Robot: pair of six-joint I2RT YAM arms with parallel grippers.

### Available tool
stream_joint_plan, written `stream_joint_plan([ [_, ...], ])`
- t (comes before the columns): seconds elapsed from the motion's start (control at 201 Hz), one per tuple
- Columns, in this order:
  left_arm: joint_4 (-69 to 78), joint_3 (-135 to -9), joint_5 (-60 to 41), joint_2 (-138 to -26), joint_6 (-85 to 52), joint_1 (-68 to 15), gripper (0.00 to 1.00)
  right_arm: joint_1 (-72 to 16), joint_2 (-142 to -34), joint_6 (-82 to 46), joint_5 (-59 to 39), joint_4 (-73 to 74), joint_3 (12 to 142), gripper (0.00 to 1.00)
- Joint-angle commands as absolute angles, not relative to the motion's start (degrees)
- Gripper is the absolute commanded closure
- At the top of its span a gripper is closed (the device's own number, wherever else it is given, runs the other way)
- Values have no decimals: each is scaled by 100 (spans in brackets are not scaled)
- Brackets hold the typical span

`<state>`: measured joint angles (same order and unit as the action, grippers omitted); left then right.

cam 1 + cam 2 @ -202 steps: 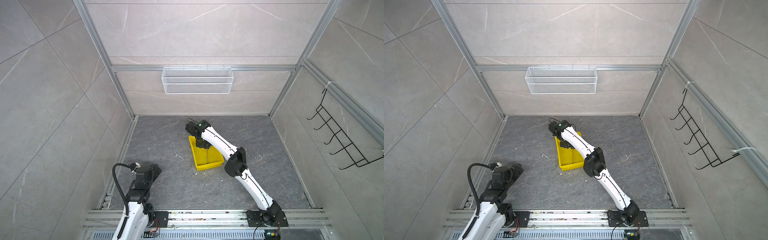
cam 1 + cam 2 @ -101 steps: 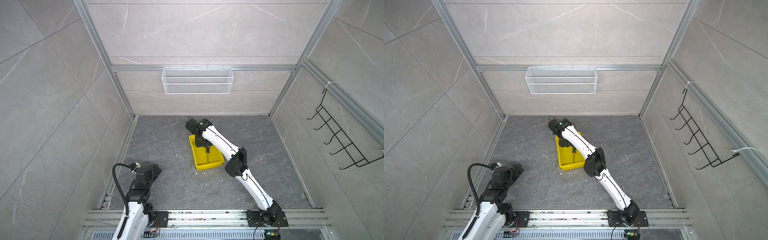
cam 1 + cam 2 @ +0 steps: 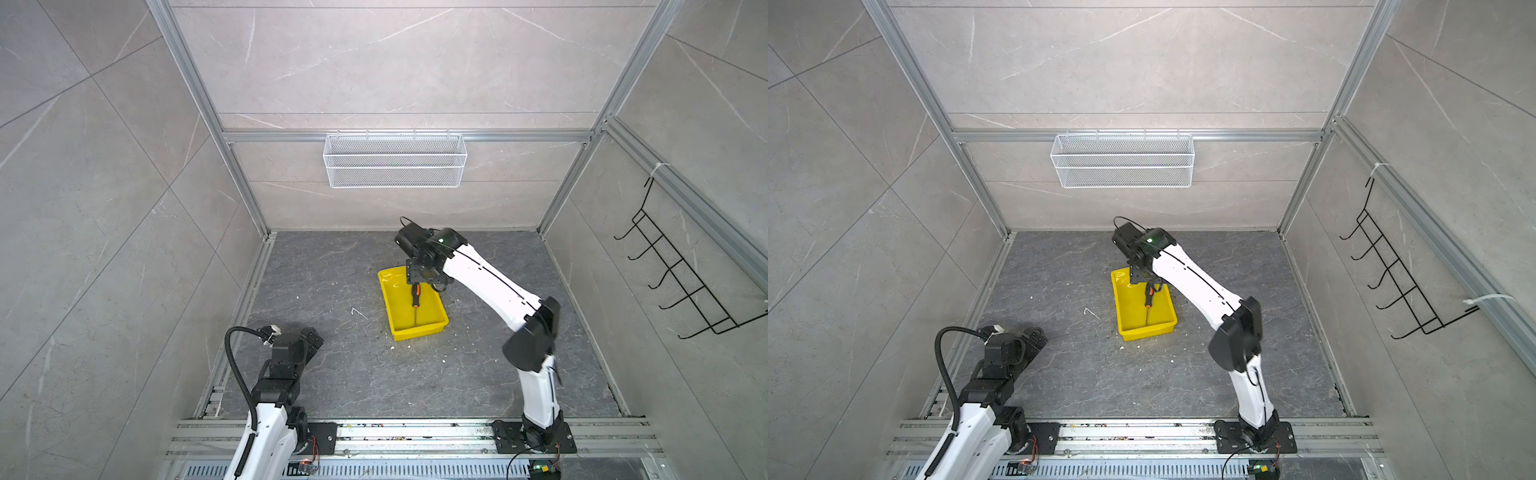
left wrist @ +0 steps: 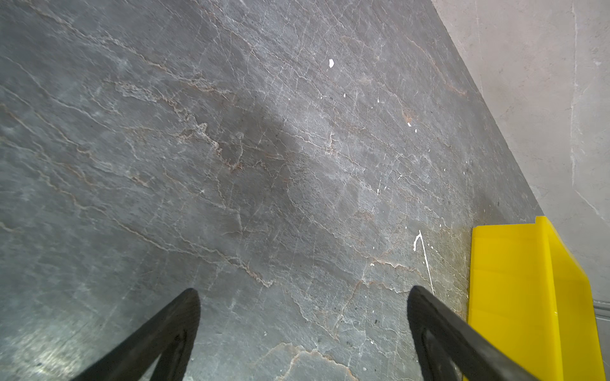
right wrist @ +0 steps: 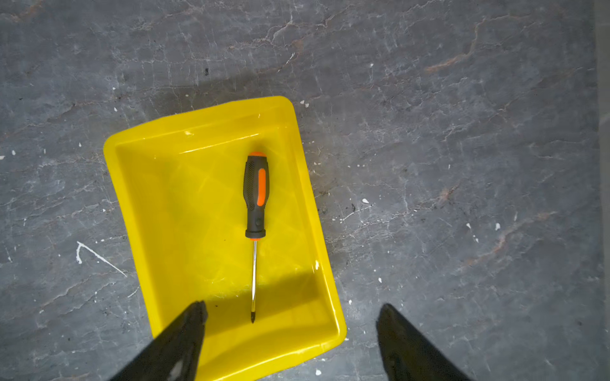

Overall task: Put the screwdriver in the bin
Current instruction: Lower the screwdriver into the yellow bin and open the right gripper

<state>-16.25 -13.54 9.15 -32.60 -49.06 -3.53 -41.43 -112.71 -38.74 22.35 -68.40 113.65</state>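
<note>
Screwdriver (image 5: 254, 211), small, black-and-orange handle, thin metal shaft: flat inside shallow yellow plastic bin (image 5: 185, 204), lengthwise | right hand (image 5: 290, 310) over bin, jaws spread, empty | left hand (image 4: 303, 293) open, well apart

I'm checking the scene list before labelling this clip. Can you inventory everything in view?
screwdriver: one, black and orange handle with a thin metal shaft, lying flat inside the bin, nothing gripping it
bin: one, bright yellow, around the middle of the table
wire basket: one, white mesh, hung on the back wall
hook rack: one, black wire, on the right wall
table surface: one, dark grey stone with white specks
left arm: one, white and black, front left
right arm: one, white and black, reaching over the bin
left gripper: one, black, open, over bare table
right gripper: one, black, open, above the bin
</note>
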Motion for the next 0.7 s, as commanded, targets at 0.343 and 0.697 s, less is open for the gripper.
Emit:
stream_joint_plan([
  [0.343, -1431, -1455, 992, -3405, -4972, -343, 0, -3759, -7035, -1488, 3411, 982, 4431, 9],
  [0.697, -1410, -1439, 995, -3418, -4977, -343, 0, -2766, -7211, -350, 4152, 1124, 3525, 6],
])
